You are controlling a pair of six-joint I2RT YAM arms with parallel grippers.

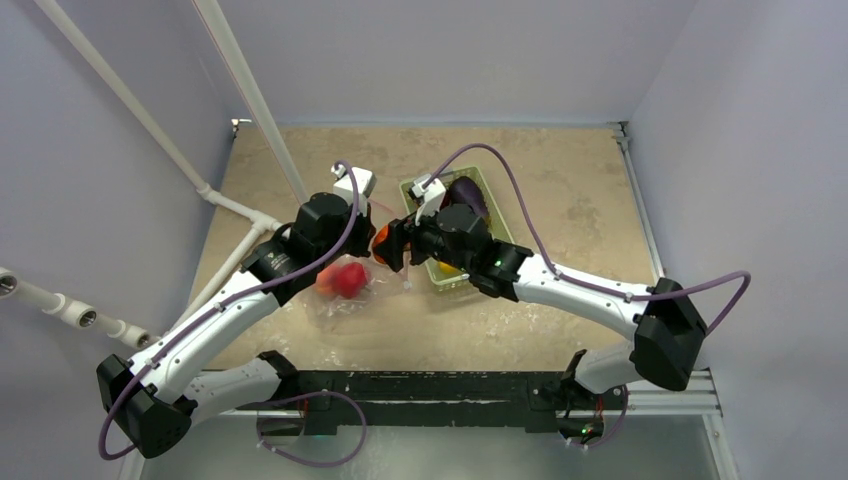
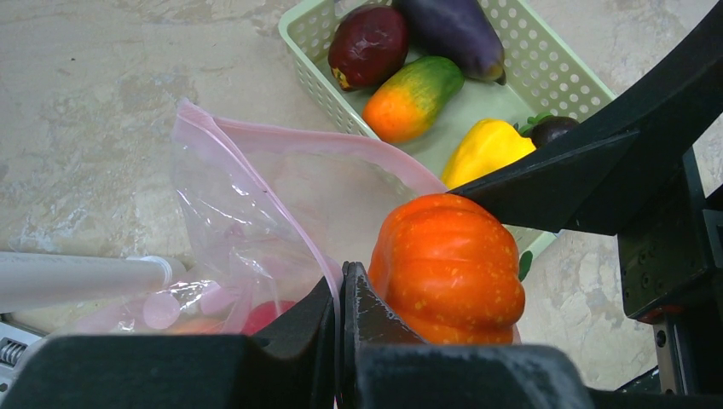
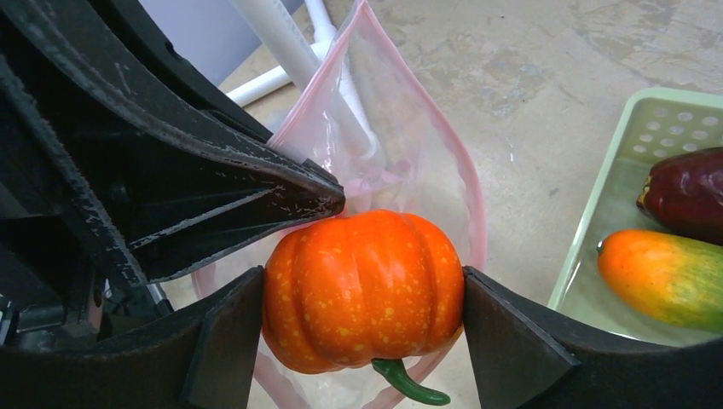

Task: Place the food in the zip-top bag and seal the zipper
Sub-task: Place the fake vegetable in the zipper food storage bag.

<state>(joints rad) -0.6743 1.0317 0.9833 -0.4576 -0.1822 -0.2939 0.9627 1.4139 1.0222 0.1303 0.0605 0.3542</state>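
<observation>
Orange pumpkin [image 3: 362, 285] clamped across its flanks in the right gripper [image 3: 362, 298], jaws spread wide and pressing on both sides, green stem pointing to 6 o'clock in the right wrist view. Held right at the open mouth of the zip-top bag [image 3: 401, 153]; how far inside, impossible to tell. Left gripper [image 2: 343, 285] with jaws pressed together, pinching the bag's near lip at the pink zipper [image 2: 307, 138], just beside the pumpkin at its 9 o'clock in the left wrist view. Rest of the bag crumpled on the table [image 1: 580, 200], trailing toward 7 o'clock from the pumpkin in the top view, a red apple [image 1: 348, 280] inside. Pale green basket [image 2: 317, 72] at 3 o'clock from the pumpkin from above, near the bag. In the basket, by the left wrist view: dark red fruit [image 2: 368, 44] at 11 o'clock, purple eggplant [image 2: 452, 30] beside it at 12, orange-green fruit [image 2: 413, 98] just below both, yellow pepper [image 2: 486, 149] toward 4 o'clock, small dark fruit [image 2: 554, 128] beside the pepper, partly hidden by the right gripper's finger.
</observation>
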